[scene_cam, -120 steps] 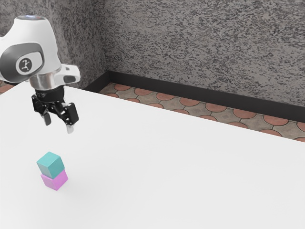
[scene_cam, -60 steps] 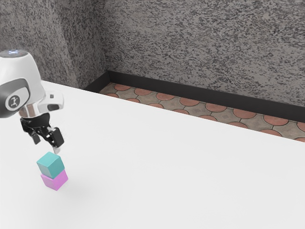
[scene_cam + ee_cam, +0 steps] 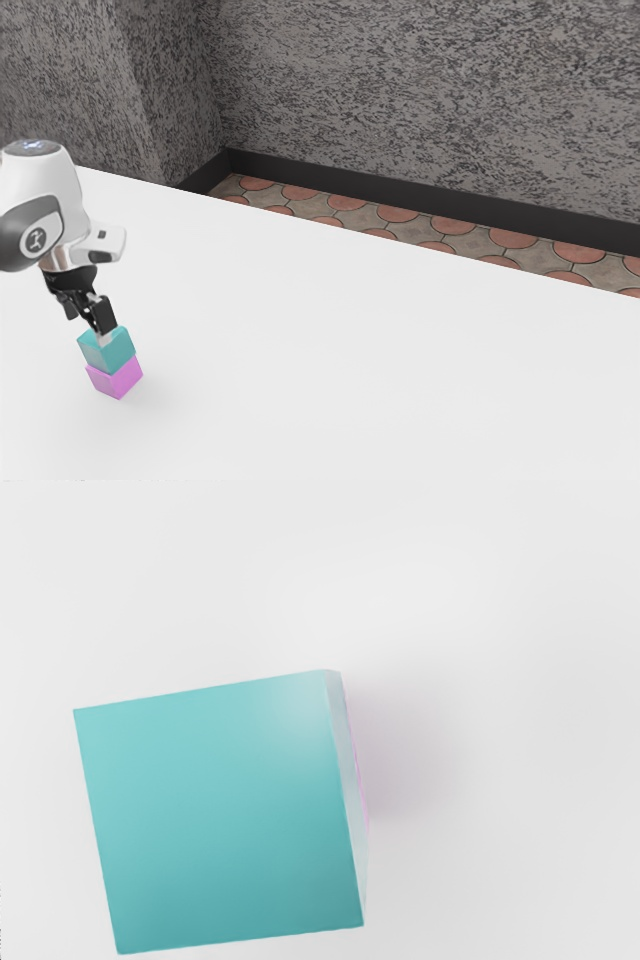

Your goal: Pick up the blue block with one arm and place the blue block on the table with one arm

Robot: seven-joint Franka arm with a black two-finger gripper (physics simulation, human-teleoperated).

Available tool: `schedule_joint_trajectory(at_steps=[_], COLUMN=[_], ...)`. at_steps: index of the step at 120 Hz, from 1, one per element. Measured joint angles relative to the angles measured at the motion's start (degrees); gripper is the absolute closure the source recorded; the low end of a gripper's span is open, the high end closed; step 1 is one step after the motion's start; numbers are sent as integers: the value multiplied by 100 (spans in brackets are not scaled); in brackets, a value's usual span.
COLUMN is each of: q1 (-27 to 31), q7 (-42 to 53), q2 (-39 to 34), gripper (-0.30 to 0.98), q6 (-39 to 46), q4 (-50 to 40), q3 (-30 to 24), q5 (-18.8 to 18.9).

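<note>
Current step, as judged: final approach to the blue block (image 3: 107,351), prior to grasping.

Location of workpiece: the blue block, teal in colour, rests on top of the pink block (image 3: 115,377), which stands on the table (image 3: 300,380). The upper block is slightly offset from the lower; in the wrist view a thin pink edge projects past one side of it.

Gripper condition: the gripper (image 3: 88,328) is open. Its two fingers (image 3: 104,317) stand apart, with no grip on either block.

Governing relation: the blue block lies below the gripper and somewhat toward the exterior view's right of its centre. The nearer fingertip overlaps the block's upper face in the exterior view; from this angle, whether it touches that face or hangs just above it cannot be confirmed. The block is a cube, so no long axis dictates the grasp. The line between the fingers runs roughly along one pair of its top edges, so two opposite side faces should suit the grip.

Next move: centre the gripper over the blue block, then lower it until the fingers straddle the upper block alone. Caution: descending off centre may land a fingertip on the top face and tip the stack. Descending too far may clamp the pink block as well.
</note>
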Motion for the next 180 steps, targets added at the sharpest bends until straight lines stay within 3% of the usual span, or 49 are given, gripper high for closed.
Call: schedule_joint_trajectory(at_steps=[180], q1=[189], q7=[82], q2=[950], gripper=[0], q6=[305], q4=[381], q3=[-21], q5=[-173])
